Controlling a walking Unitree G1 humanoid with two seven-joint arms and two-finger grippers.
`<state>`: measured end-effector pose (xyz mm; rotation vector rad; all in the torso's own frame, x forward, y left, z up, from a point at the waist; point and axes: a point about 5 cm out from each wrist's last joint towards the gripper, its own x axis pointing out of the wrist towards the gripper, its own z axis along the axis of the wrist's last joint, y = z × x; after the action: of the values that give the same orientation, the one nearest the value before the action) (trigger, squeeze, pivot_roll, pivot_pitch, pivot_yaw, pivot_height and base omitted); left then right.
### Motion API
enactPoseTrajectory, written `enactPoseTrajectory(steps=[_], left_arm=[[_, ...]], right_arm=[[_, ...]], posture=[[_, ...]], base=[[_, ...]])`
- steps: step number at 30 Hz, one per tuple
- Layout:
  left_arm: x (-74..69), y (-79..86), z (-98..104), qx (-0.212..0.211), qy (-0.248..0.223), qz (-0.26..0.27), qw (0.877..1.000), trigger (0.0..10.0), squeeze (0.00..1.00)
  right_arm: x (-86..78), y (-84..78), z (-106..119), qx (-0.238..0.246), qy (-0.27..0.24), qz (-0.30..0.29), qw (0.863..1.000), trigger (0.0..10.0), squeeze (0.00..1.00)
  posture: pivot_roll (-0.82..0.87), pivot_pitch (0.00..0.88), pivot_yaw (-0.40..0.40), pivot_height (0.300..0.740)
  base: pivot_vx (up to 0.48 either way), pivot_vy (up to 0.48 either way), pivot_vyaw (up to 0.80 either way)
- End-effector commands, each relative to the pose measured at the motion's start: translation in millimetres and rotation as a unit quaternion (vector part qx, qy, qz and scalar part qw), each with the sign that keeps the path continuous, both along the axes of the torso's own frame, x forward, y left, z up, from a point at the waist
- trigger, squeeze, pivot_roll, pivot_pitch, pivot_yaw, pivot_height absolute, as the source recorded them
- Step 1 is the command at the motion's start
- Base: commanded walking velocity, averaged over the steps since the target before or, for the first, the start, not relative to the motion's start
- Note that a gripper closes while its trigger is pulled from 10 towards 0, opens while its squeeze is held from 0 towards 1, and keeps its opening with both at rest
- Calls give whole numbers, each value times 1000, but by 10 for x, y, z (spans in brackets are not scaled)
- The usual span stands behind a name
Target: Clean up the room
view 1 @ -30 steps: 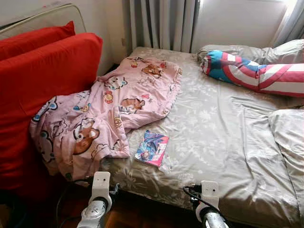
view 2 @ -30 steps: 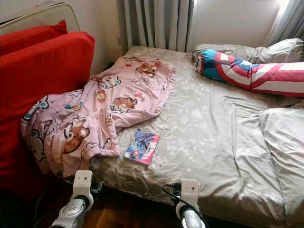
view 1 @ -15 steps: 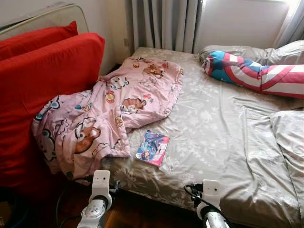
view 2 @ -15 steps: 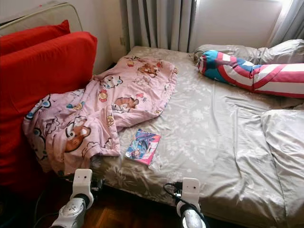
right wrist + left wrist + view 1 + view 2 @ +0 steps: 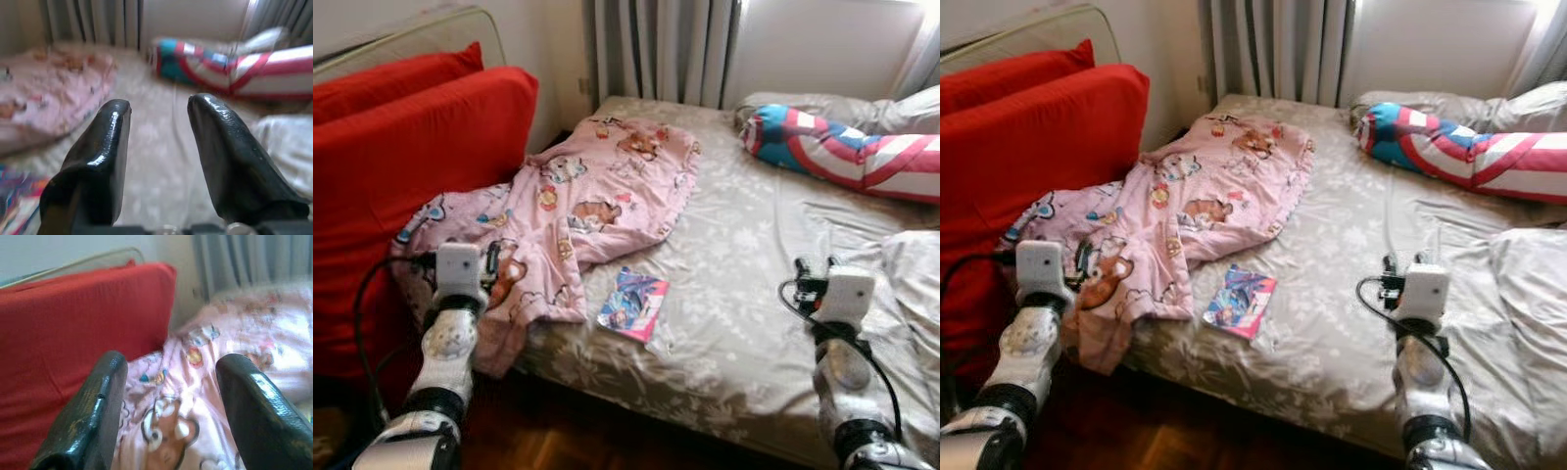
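a crumpled pink cartoon-print blanket (image 5: 578, 211) is draped over the bed's (image 5: 754, 284) near left corner and spills past its edge against a red upright cushion (image 5: 411, 186). the left gripper (image 5: 168, 382) is held spread before it, the right gripper (image 5: 159, 117) spread above bare floral sheet. a glossy booklet (image 5: 632, 303) lies flat near the front edge; a striped bolster (image 5: 847, 157) lies by the curtains (image 5: 666, 49).
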<state>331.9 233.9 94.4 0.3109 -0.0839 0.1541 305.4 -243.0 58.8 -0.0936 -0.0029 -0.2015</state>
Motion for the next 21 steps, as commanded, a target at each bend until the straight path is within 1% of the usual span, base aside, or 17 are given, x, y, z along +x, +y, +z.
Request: enactPoseTrajectory(steps=[1,2,3,4,5,6,9,10,11,12,13,14,16,17,18,19,21], left_arm=[[-135,117,-256,40,67,51,996,10000,0],[-164,227,-277,59,79,92,991,10000,0],[-164,227,-277,59,79,92,991,10000,0],[-201,349,-281,77,86,132,985,10000,0],[-226,430,-281,85,90,152,981,10000,0],[-251,464,-319,97,109,151,978,10000,0],[-272,477,-363,106,128,147,975,10000,0],[-291,476,-416,110,149,143,972,10000,0],[-333,389,-556,83,191,108,972,10000,0],[-333,389,-556,83,191,108,972,10000,0],[-329,118,-661,8,201,12,979,10000,0],[-346,-111,-734,-36,207,-58,976,10000,0],[-397,-231,-849,-59,236,-67,968,10000,0],[-463,-287,-965,-67,271,-50,959,10000,0],[-463,-287,-965,-67,271,-50,959,10000,0],[-564,-263,-1091,-53,313,-21,948,10000,0],[-599,-248,-1127,-53,326,-13,944,10000,0]], right_arm=[[-59,-118,-68,6,25,-26,999,10000,0],[-103,-154,-130,10,43,-35,998,10000,0],[-103,-154,-130,10,43,-35,998,10000,0],[-161,-192,-204,11,64,-46,997,10000,0],[-214,-224,-267,12,82,-54,995,10000,0],[-296,-269,-354,16,106,-65,992,10000,0],[-362,-302,-420,18,124,-74,989,10000,0],[-417,-328,-475,23,140,-82,987,10000,0],[-558,-372,-613,32,182,-98,978,10000,0],[-558,-372,-613,32,182,-98,978,10000,0],[-711,-364,-772,53,228,-102,967,10000,0],[-823,-330,-885,54,262,-100,958,10000,0],[-910,-266,-988,61,296,-89,949,10000,0],[-997,-193,-1083,65,327,-78,939,10000,0],[-997,-193,-1083,65,327,-78,939,10000,0],[-1094,-106,-1180,77,357,-69,928,10000,0],[-1125,-75,-1210,80,365,-66,925,10000,0]], posture=[[-110,0,-8,740],[-109,0,-8,740],[-109,0,-8,740],[-109,0,-8,740],[-106,0,-9,740],[-106,0,-9,740],[-106,0,-9,740],[-102,0,-9,740],[-103,0,-9,740],[-103,0,-9,740],[-105,0,-9,740],[-103,0,-9,740],[-95,0,-10,740],[-89,0,-10,740],[-89,0,-10,740],[-94,0,-11,740],[-95,0,-11,740]], base=[[0,0,0],[0,0,0],[0,0,0],[0,0,0],[0,0,0],[0,0,0],[0,0,0],[0,0,0],[0,0,0],[0,0,0],[0,0,0],[0,0,0],[0,0,0],[0,0,0],[0,0,0],[0,0,0],[0,0,0]])
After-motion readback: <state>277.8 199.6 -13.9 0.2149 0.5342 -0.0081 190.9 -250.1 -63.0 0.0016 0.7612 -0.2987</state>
